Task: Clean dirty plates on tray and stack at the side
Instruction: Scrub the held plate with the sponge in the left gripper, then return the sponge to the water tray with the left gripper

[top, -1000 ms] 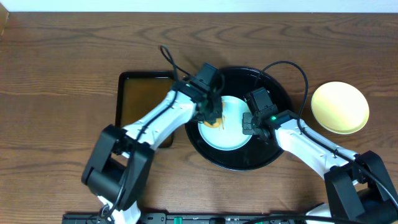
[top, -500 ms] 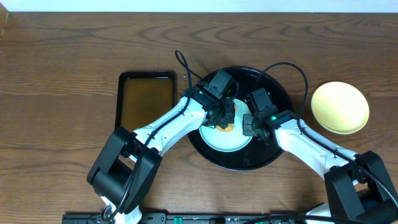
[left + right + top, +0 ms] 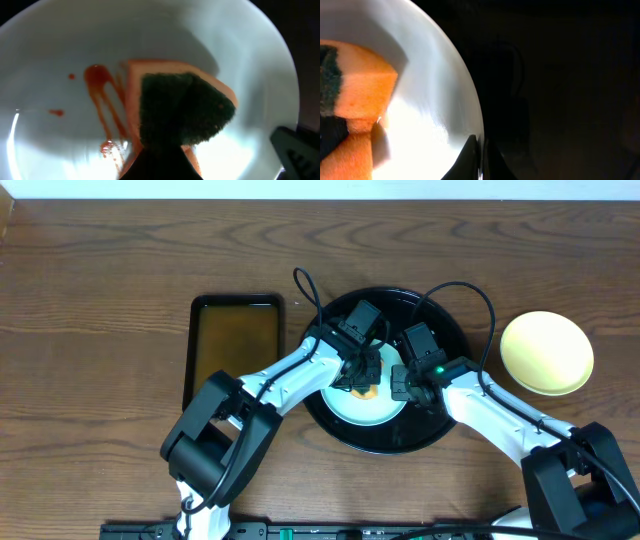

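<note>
Pressing sponge (image 3: 182, 112) onto plate (image 3: 220, 45) — left gripper (image 3: 363, 377); right gripper (image 3: 481, 156) pinches rim.

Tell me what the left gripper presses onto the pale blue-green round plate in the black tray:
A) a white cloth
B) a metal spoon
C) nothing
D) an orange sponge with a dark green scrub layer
D: the left gripper clamps an orange sponge with a dark green scrub layer against the pale blue-green round plate.

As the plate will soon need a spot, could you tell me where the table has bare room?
Bare wood: left of the rectangular tray, and the far strip beyond the black tray. Crowded: the plate, under the left pincer with its sponge and the right pincer.
</note>
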{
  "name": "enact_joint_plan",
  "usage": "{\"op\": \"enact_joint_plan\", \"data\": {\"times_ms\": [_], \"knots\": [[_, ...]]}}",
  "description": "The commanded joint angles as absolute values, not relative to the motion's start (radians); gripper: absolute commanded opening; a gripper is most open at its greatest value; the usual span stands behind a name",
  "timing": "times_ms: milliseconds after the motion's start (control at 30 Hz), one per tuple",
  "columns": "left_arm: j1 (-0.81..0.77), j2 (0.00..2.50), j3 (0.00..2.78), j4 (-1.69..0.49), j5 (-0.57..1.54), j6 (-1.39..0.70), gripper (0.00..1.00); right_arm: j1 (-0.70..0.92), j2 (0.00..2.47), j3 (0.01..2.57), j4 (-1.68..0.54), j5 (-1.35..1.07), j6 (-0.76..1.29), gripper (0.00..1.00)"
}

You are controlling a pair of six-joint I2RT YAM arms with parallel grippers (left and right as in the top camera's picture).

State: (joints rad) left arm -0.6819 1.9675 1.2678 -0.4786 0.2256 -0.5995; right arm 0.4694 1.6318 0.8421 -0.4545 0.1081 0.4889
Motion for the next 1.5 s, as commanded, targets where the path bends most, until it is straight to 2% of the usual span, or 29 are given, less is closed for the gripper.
{"op": "enact_joint_plan", "data": {"times_ms": [0, 267, 467, 833, 867, 1133, 1333, 1467], "knots": [[-0.677, 1.994, 1.264, -0.502, 0.118, -0.604, 0.08, 0.471, 1.639, 0.841, -0.463, 0.123, 0.501, 0.01], [-0.630, 1.994, 1.264, -0.494, -0.028, -0.601, 0.09, 0.471, 1.639, 0.841, -0.464, 0.123, 0.501, 0.01], [-0.605, 1.994, 1.264, -0.464, -0.027, -0.596, 0.11, 0.471, 1.639, 0.841, -0.465, 0.123, 0.501, 0.01], [-0.607, 1.994, 1.264, -0.683, 0.043, -0.611, 0.11, 0.471, 1.639, 0.841, -0.468, 0.123, 0.501, 0.01], [-0.607, 1.994, 1.264, -0.688, 0.058, -0.611, 0.08, 0.471, 1.639, 0.841, -0.468, 0.123, 0.501, 0.01], [-0.607, 1.935, 1.277, -0.681, 0.117, -0.460, 0.08, 0.471, 1.639, 0.841, -0.477, 0.126, 0.505, 0.01], [-0.602, 1.823, 1.277, -0.679, 0.116, -0.403, 0.08, 0.465, 1.639, 0.841, -0.579, 0.229, 0.695, 0.01], [-0.575, 1.783, 1.277, -0.684, 0.105, -0.401, 0.08, 0.453, 1.639, 0.841, -0.590, 0.231, 0.718, 0.01]]}}
